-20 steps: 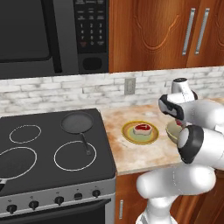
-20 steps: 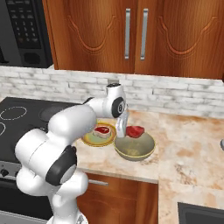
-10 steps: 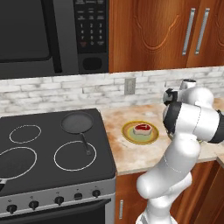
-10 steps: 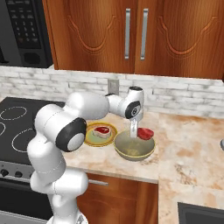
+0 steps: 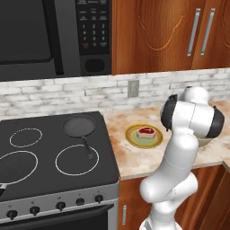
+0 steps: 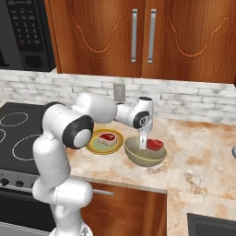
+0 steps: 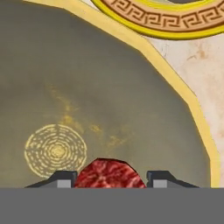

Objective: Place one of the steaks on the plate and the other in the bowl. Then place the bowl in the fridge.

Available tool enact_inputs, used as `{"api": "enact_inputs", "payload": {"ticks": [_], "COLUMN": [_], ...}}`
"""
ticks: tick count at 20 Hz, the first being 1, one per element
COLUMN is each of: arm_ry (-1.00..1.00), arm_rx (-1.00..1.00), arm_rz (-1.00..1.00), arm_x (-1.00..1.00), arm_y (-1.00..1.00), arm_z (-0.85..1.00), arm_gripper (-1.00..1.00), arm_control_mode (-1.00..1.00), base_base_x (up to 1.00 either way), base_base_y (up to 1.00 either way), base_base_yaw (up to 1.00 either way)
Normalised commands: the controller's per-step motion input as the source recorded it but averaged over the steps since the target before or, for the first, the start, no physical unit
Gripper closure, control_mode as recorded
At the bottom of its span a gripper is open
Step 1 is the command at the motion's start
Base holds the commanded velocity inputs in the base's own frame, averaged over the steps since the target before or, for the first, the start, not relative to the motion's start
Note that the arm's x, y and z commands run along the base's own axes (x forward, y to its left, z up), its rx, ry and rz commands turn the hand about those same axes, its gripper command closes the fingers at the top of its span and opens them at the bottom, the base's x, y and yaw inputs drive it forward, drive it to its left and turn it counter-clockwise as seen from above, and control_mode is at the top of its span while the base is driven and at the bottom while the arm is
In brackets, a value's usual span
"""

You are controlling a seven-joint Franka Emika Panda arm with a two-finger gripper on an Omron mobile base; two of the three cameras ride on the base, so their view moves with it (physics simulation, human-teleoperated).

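Gripper (image 6: 146, 141) hangs over the bowl (image 6: 143, 157), fingers pointing down into it, pinching a steak (image 6: 155, 144) between them. In the hand view that steak (image 7: 109, 173) sits between the two dark fingertips (image 7: 61, 178), above the olive inside of the bowl (image 7: 87, 87), with the pale ring at the bowl's bottom just to its left.

Bowl stands on the tabletop (image 6: 203, 156) near its front edge, touching or just beside the plate (image 6: 97, 145); can't tell which. Plate is yellow-rimmed with a patterned band (image 7: 175, 19) and lies between the bowl and the tabletop edge by the stove (image 5: 49, 157). Second steak (image 6: 108, 138) lies flat in the middle of the plate; from the left base view it shows clearly (image 5: 146, 132) on the plate (image 5: 134, 140).

Black pan (image 5: 79, 126) rests on the stove's back right burner, well apart from the plate.
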Motion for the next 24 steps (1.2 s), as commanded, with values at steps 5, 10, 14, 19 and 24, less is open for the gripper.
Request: {"api": "enact_inputs", "payload": {"ticks": [5, 10, 14, 19, 24], "arm_ry": [0.0, 0.01, 0.0, 0.0, 0.0], "arm_rx": [0.0, 0.0, 0.0, 0.0, -0.02], "arm_rz": [-0.02, -0.03, -0.03, -0.03, 0.0], "arm_x": [-0.34, -0.44, -0.11, 0.0, -0.12], "arm_y": [0.09, 0.13, 0.29, 0.32, 0.01], "arm_z": [-0.12, 0.0, 0.0, 0.0, 0.24], "arm_gripper": [1.0, 1.0, 1.0, -1.0, -1.0], "arm_control_mode": [-1.0, -1.0, -1.0, -1.0, -1.0], "base_base_x": [0.0, 0.0, 0.0, 0.0, 0.0], "base_base_y": [0.0, 0.0, 0.0, 0.0, 0.0], "base_base_yaw": [0.0, 0.0, 0.0, 0.0, 0.0]}}
